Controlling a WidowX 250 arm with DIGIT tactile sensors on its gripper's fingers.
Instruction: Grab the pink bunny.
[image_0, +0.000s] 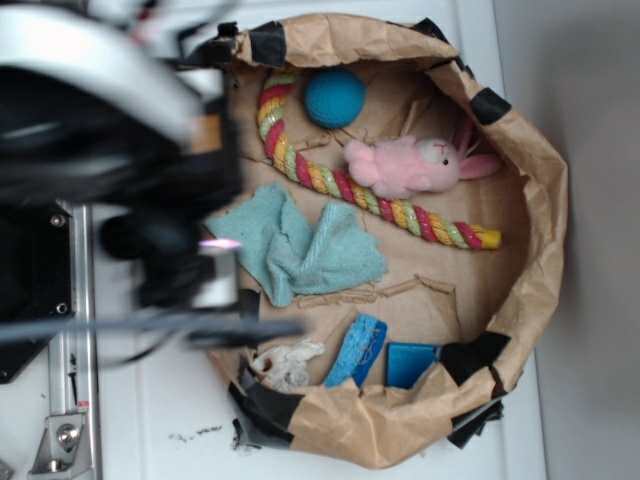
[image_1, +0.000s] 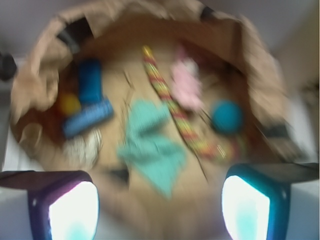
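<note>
- Two glowing fingertips are framing the bottom of the wrist view, spread wide apart with nothing between them, so the gripper is standing released and empty.
- Ahead of the gripper, a crumpled brown paper nest with black tape patches is lying on the white table, holding all the toys.
- Well ahead of the gripper and a little to the right of its centre line in the wrist view, the pink bunny is lying on the paper floor, blurred; the exterior view is showing it on its side with its whitish face and darker ears pointing away from the arm.
- Just beside the bunny, on its gripper-ward side, a multicoloured rope is running diagonally; whether they are touching is unclear.
- Right of the bunny in the wrist view, a blue ball is sitting apart from it.
- Nearest the gripper, a teal cloth is lying crumpled, between the fingertips' line and the rope.
- Left and ahead, blue blocks and a whitish scrap are resting near the nest wall.
- In the exterior view the arm is appearing motion-blurred, hanging over the nest's near rim.
</note>
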